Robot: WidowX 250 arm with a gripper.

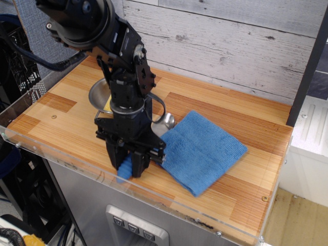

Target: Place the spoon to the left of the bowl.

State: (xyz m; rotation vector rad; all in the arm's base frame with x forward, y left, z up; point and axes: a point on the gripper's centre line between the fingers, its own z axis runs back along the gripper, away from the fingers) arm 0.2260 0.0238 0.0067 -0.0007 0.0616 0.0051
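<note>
The spoon's shiny scoop [166, 122] lies at the left edge of a blue cloth. Its ribbed blue handle runs down-left toward the table's front edge and shows between my fingers. My gripper [128, 166] points straight down over the handle, with the jaws closed in on it just above the table. The steel bowl [99, 94] sits behind and to the left of the gripper. It is partly hidden by my arm, and something yellow shows inside it.
A folded blue cloth [202, 148] lies right of the spoon. A clear acrylic lip [56, 152] runs along the table's front edge, close to the gripper. A wooden plank wall [230, 46] stands behind the table. A black rack [18, 66] is at the far left.
</note>
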